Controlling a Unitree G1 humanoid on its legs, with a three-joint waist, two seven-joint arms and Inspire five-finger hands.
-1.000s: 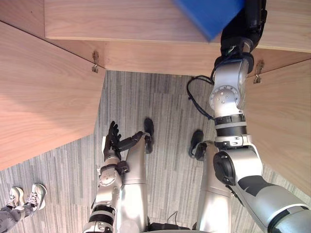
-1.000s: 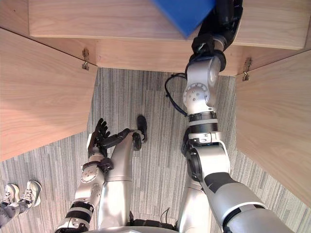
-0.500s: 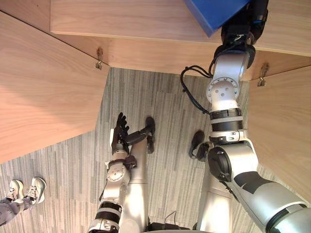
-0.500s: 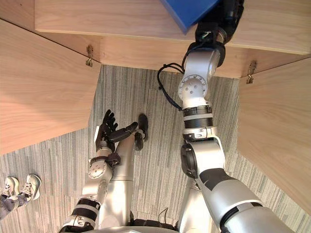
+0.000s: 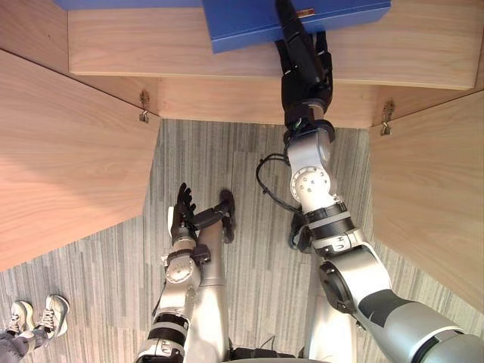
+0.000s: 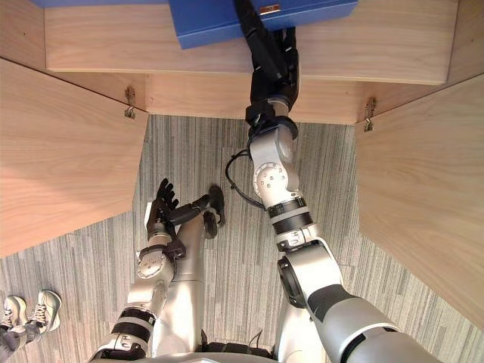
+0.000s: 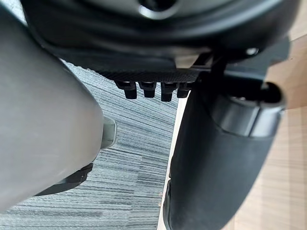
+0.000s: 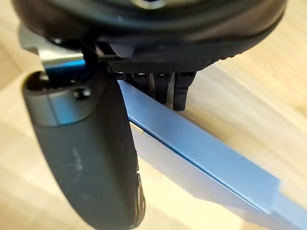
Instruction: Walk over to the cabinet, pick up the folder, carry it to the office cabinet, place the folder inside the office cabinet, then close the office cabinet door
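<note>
Having let go of the folder (image 5: 242,26), the open right robot hand (image 5: 302,68) has left it lying on the cabinet shelf (image 5: 151,45), top centre. Looks stiff, light, probably slick: grip its near edge. Lower down, the left robot hand (image 5: 181,215) hangs open.

Silver-grey right arm (image 5: 313,181) with round, screw-dotted elbow housing and black ribbed bands, matching left arm (image 5: 180,283), dark right hand (image 5: 302,64), dark left hand (image 5: 181,212) with white side cover

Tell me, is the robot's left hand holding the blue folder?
No, the folder has been released by the right hand on the wooden shelf, while the left hand hangs open above the carpet.
</note>
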